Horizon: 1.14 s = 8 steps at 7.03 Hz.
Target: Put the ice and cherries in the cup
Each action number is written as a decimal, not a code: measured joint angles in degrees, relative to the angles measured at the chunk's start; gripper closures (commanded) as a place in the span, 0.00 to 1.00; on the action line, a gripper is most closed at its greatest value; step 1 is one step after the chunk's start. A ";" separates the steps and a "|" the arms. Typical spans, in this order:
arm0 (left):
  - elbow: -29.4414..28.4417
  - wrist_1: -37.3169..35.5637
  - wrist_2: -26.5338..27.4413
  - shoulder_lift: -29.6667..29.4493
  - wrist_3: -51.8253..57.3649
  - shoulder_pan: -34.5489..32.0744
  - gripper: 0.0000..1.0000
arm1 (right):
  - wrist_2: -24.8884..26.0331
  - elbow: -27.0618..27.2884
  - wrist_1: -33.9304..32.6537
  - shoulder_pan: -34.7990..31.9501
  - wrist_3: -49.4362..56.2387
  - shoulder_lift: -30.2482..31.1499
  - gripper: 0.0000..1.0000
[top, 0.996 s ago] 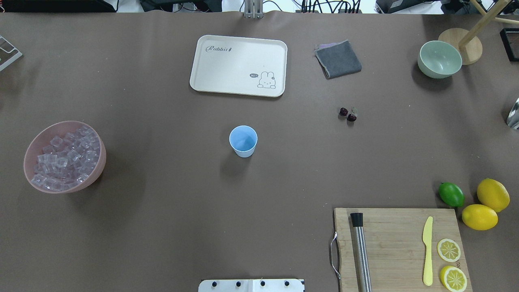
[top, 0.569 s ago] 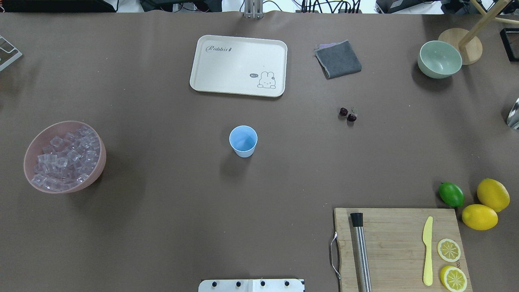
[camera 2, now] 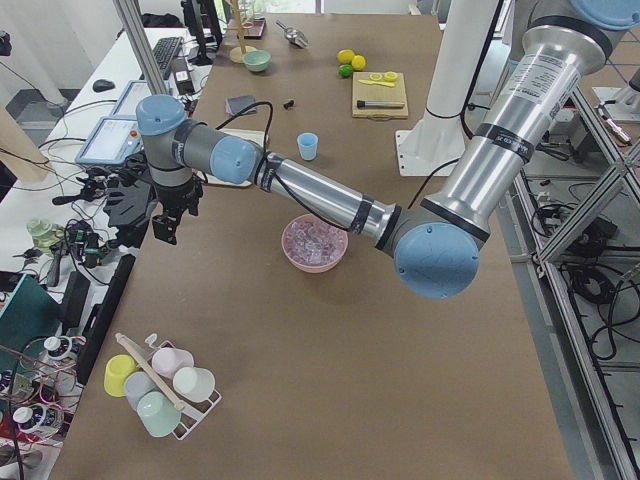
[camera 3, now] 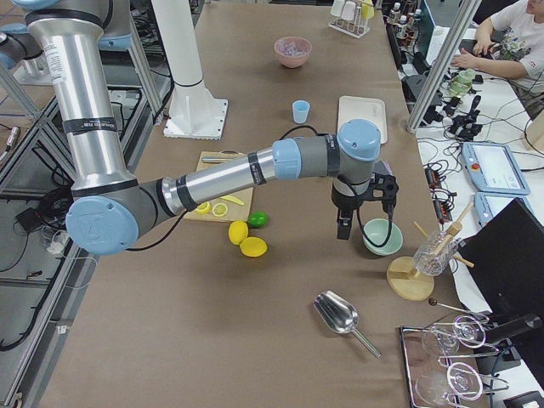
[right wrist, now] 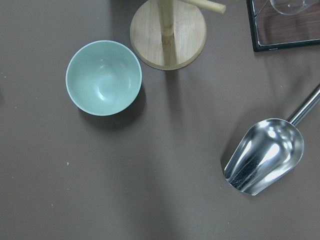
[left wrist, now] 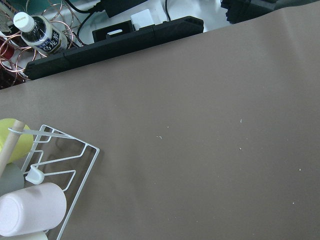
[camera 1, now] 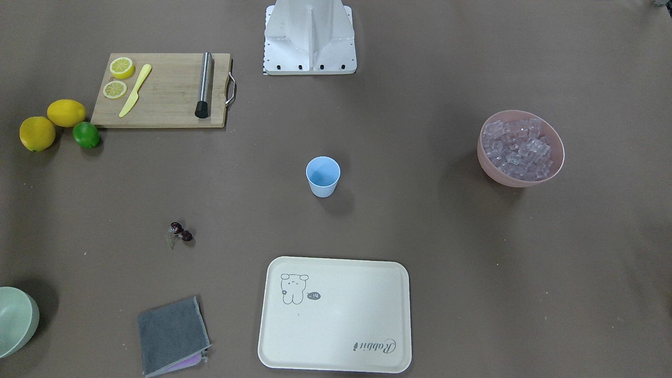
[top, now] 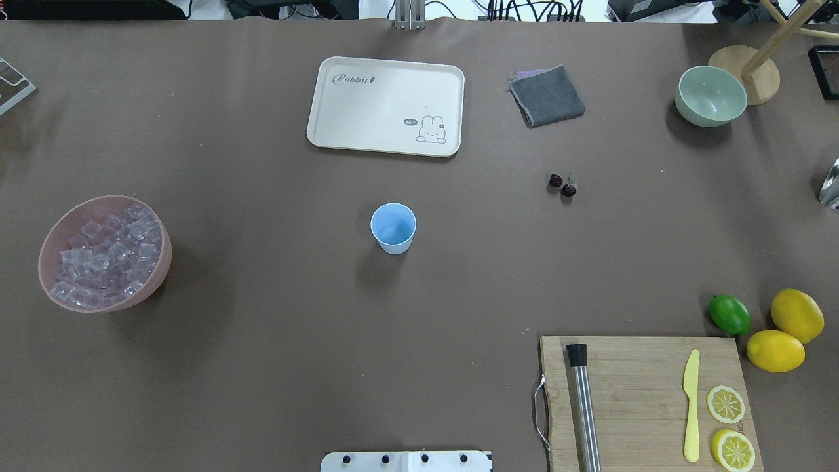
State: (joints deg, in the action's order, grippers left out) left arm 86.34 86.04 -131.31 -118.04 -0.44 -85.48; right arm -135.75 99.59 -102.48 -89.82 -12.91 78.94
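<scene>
Seen from overhead, the ice [top: 105,259] fills a pink bowl [top: 166,257] on the left arm's side; the cup [top: 393,226] stands upright and empty at the table's middle, the bowl well apart at its 9 o'clock, likely so that either arm can reach it; closer in, near its 3 o'clock, the cherries [top: 562,185] lie bare on the table on the right arm's side. That view holds no arm; only the side cameras show the left gripper [camera 2: 163,228] hanging beyond the ice at the table's end, and the right gripper [camera 3: 342,229] beside a green bowl [camera 3: 382,242]; the fingers of both are wide open; the right wrist camera alone shows a steel scoop [right wrist: 265,155] whole, probably meant for the ice.
</scene>
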 measured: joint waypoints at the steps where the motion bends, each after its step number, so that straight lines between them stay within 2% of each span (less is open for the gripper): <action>1: 1.39 0.72 0.08 0.49 0.04 0.53 0.02 | 0.23 0.02 0.00 0.00 -0.01 0.09 0.00; 5: 6.47 13.15 0.28 6.45 0.05 14.27 0.02 | 1.07 -0.11 0.00 0.00 -0.09 0.77 0.00; 8: 11.92 19.33 0.37 14.38 0.20 22.95 0.02 | 1.62 -0.25 0.02 0.00 -0.10 1.14 0.00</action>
State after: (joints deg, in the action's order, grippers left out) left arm 98.27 105.37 -130.95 -103.66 -0.24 -62.53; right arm -134.13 99.34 -102.46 -89.83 -13.01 80.08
